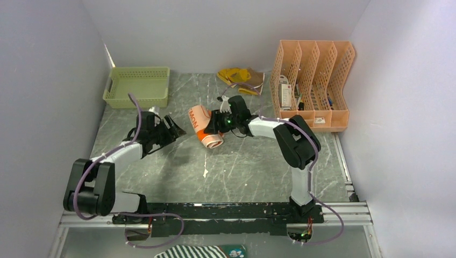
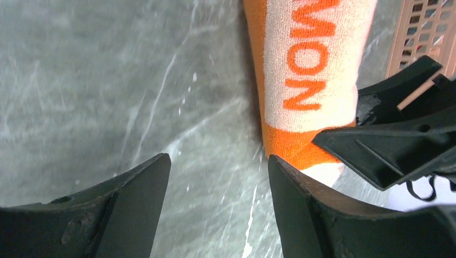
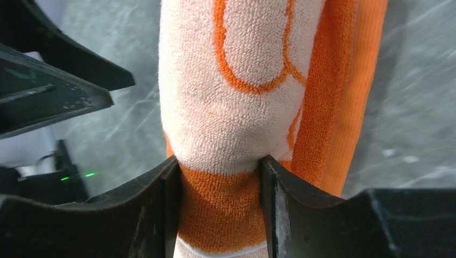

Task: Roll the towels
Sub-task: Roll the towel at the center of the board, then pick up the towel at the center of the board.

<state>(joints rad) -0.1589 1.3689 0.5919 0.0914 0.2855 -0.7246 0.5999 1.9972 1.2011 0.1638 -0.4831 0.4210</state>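
The orange towel (image 1: 203,127) with cream band and orange lettering lies rolled into a tube at the table's middle. It fills the right wrist view (image 3: 236,97) and shows at the top of the left wrist view (image 2: 309,70). My right gripper (image 1: 214,124) is shut on one end of the roll, its fingers (image 3: 161,204) squeezing the cloth. My left gripper (image 1: 173,127) is open and empty just left of the roll, over bare table (image 2: 218,177). The yellow towel (image 1: 238,78) with brown print lies crumpled at the back.
A green basket (image 1: 137,86) stands at the back left. An orange file rack (image 1: 312,83) stands at the back right. A black-and-white striped cloth (image 1: 196,252) lies below the arms' mounting rail.
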